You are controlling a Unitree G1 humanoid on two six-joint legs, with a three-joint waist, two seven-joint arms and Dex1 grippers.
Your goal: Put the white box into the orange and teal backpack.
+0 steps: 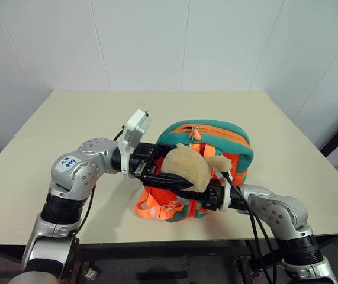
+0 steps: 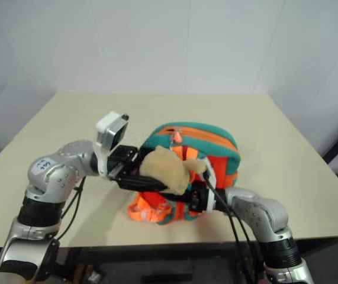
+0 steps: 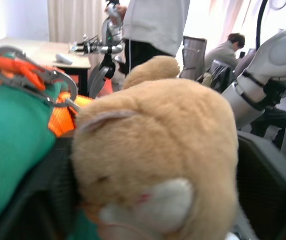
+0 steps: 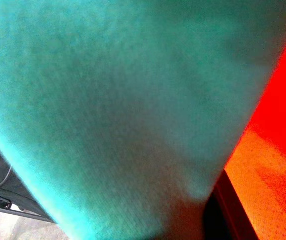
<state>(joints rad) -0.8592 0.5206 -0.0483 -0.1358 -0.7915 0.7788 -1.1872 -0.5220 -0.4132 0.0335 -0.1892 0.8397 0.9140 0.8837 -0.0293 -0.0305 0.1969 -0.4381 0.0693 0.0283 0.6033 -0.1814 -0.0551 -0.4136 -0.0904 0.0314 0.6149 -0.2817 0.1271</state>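
Observation:
The orange and teal backpack (image 1: 231,141) stands upright in the middle of the beige table (image 1: 68,118), its top zipper looking closed and its orange straps (image 1: 157,208) spilling toward the front edge. A tan plush toy (image 1: 186,167) hangs on its front. My left gripper (image 1: 180,178) reaches in from the left, and the plush toy (image 3: 158,145) sits pressed between its two black fingers. My right gripper (image 1: 209,195) comes in low from the right and pinches the backpack's teal fabric (image 4: 107,100). The white box is out of view.
White walls rise behind the table. Bare tabletop lies to the left, right and back of the backpack. Beyond the toy, the left wrist view has a standing person (image 3: 155,25), a seated person (image 3: 230,47) and another table (image 3: 57,55).

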